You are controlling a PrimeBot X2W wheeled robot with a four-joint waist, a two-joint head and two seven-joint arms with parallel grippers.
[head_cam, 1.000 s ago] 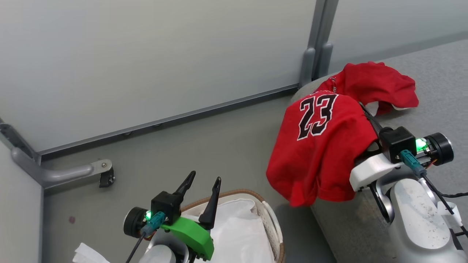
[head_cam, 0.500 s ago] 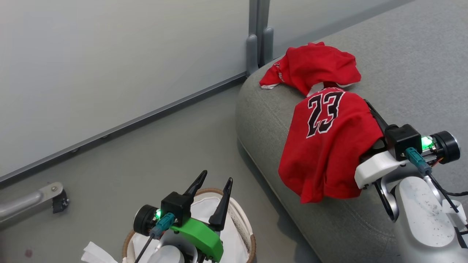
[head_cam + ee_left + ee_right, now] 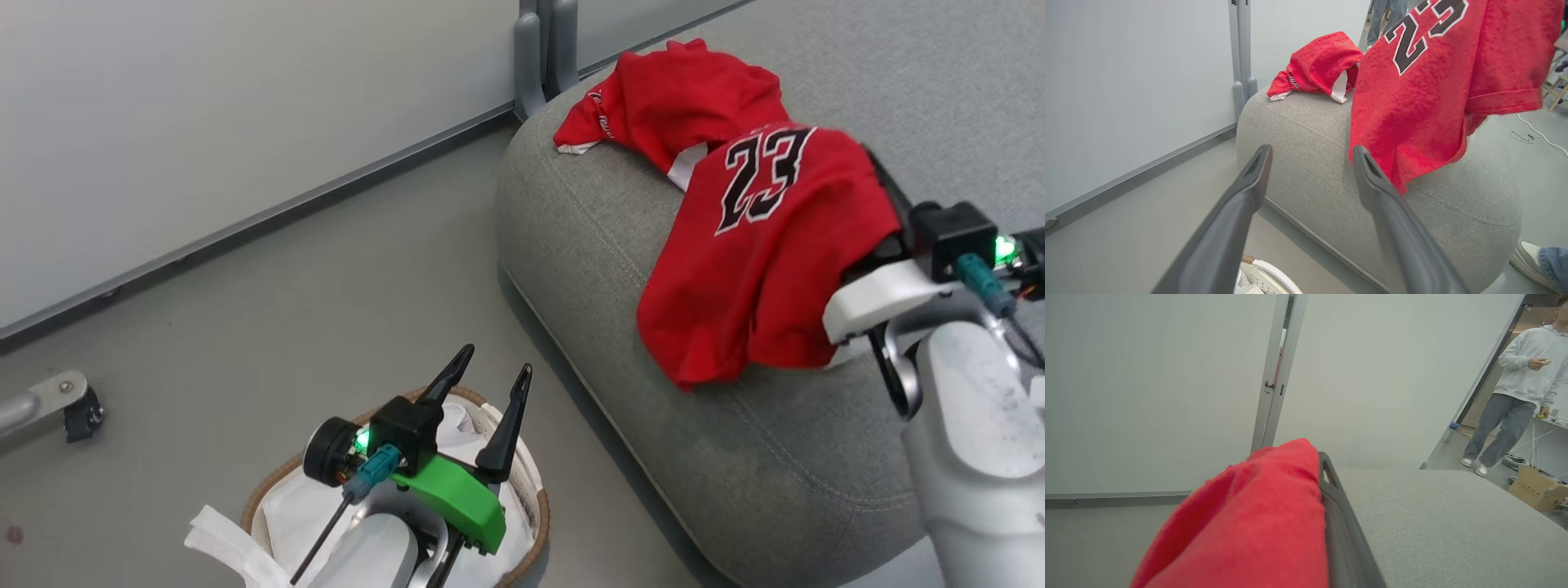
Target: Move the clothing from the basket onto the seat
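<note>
A red jersey with a dark 23 hangs over the grey seat, its lower hem hanging free in the air. My right gripper is shut on it, and the cloth covers one finger beside the dark finger. A second red jersey lies crumpled on the seat's far end near the wall. My left gripper stands open and empty above the white basket, whose white liner shows inside. The left wrist view shows both jerseys beyond the open fingers.
Grey panel walls with a post stand behind the seat. A wall foot with a caster is on the floor at left. A person stands past the seat by a cardboard box. A shoe rests beside the seat.
The camera has turned, shifting the scene left. My right gripper has carried the 23 jersey farther over the seat, away from its front edge. The left gripper stays open over the basket.
</note>
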